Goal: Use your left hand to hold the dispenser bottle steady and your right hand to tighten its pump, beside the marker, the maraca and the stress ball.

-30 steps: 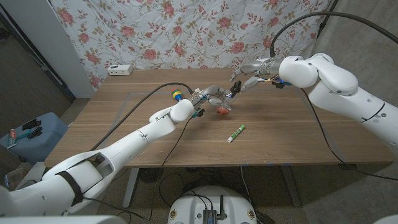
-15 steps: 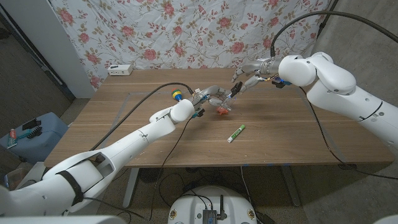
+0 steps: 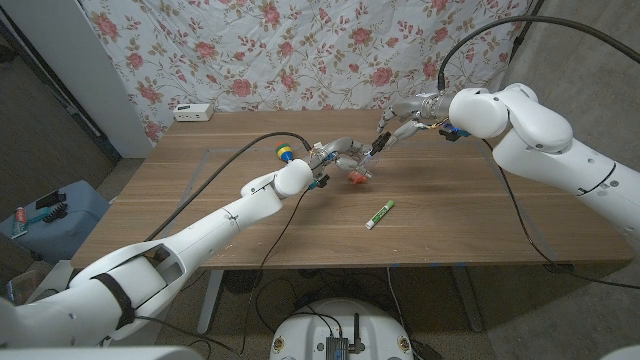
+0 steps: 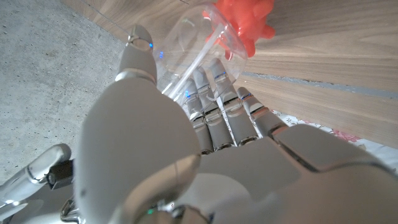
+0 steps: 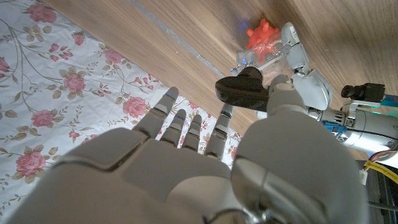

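A clear dispenser bottle [image 3: 362, 163] [image 4: 189, 37] [image 5: 264, 61] stands mid-table, and my left hand [image 3: 338, 154] [image 4: 186, 143] [image 5: 306, 65] grips it from the side. Its black pump [image 3: 375, 150] [image 5: 244, 92] sits between the thumb and a finger of my right hand [image 3: 397, 127] [image 5: 186, 168], which is still open around it while the other fingers stay spread. A red spiky stress ball [image 3: 356, 180] [image 4: 245, 22] [image 5: 260, 34] lies against the bottle's base. The green marker [image 3: 379, 213] lies nearer the front edge. The colourful maraca [image 3: 284, 152] lies behind my left forearm.
A white power strip [image 3: 194, 111] sits at the table's back left corner. A black cable [image 3: 235, 168] runs over the table along my left arm. A floral curtain [image 3: 300, 50] hangs behind the table. A blue box [image 3: 50, 215] stands on the floor at the left.
My right hand's fingers have barely moved and are still open around the pump. The left hand and the bottle have stayed put.
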